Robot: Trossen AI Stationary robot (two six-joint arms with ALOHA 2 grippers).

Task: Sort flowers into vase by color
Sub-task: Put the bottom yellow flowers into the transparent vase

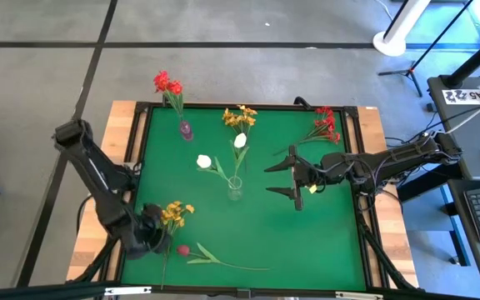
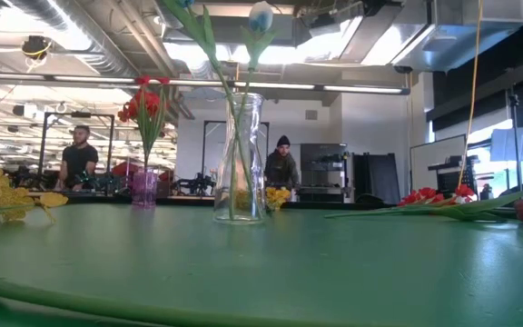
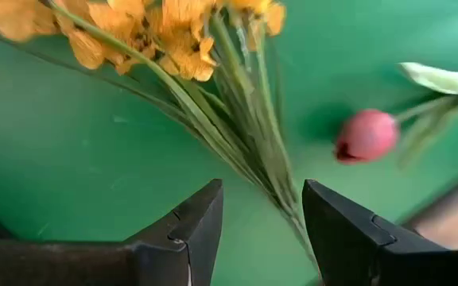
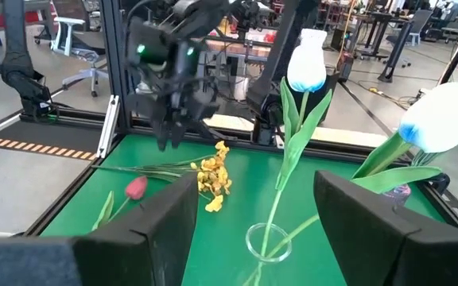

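A yellow-orange flower cluster (image 1: 176, 214) (image 3: 157, 32) lies on the green mat near the table's near left corner, and its stems (image 3: 253, 151) run between the open fingers of my left gripper (image 1: 152, 233) (image 3: 261, 226), which hovers over them. A dark-red bud (image 1: 182, 249) (image 3: 366, 135) lies beside it. Two white buds (image 1: 204, 162) (image 4: 306, 59) stand in the clear glass vase (image 1: 235, 190) (image 4: 267, 242). Red flowers (image 1: 167, 83) stand in a small purple vase (image 1: 186, 129). My right gripper (image 1: 294, 177) (image 4: 253, 230) is open, just right of the glass vase.
A second yellow cluster (image 1: 240, 117) and a red cluster (image 1: 323, 125) lie on the mat near the far edge. A black frame (image 1: 365, 192) rims the mat. People stand in the room beyond (image 2: 80, 159). Bare mat lies at the near right (image 1: 315, 242).
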